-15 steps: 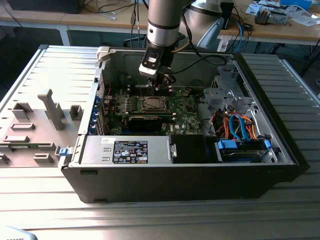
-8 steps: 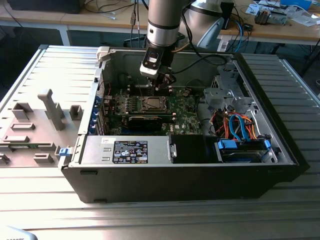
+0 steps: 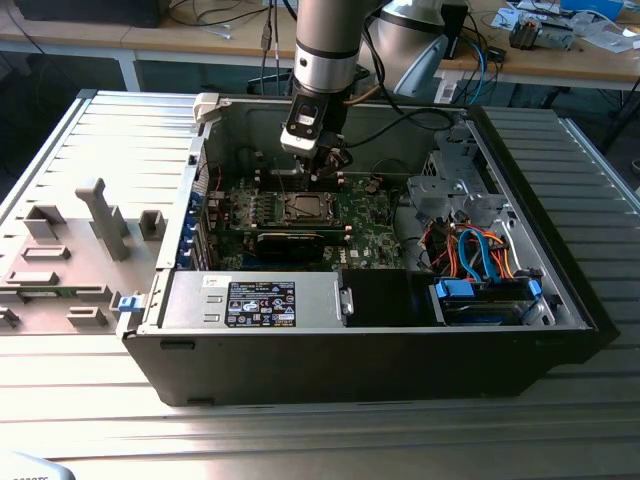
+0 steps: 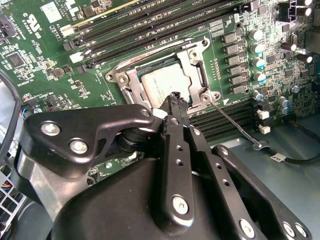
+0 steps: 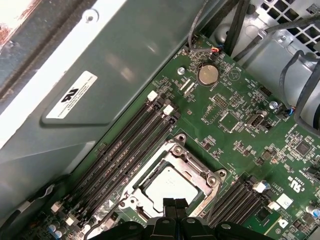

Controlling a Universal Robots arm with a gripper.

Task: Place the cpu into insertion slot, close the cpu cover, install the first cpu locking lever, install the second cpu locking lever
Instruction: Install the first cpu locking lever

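The cpu (image 4: pixel 162 82) (image 5: pixel 167 186) lies flat in the insertion slot (image 3: pixel 305 207) on the green board, its pale metal face up. The silvery cpu cover (image 4: pixel 196 60) (image 5: pixel 196 167) is down over it and frames its face. One thin locking lever (image 4: pixel 234 124) sticks out loose from a socket corner, slanting away over the board. My gripper (image 4: pixel 175 97) (image 5: pixel 175 202) (image 3: pixel 334 176) hangs just above the socket's edge, fingers shut together with nothing between them.
Black memory slots (image 5: pixel 125 145) run beside the socket, next to the grey case wall (image 5: pixel 100 65). A coin battery (image 5: pixel 208 75) sits on the board. In the exterior view, a power supply (image 3: pixel 260 300) is in front, cables (image 3: pixel 480 250) at the right, a grey fixture (image 3: pixel 100 215) at the left.
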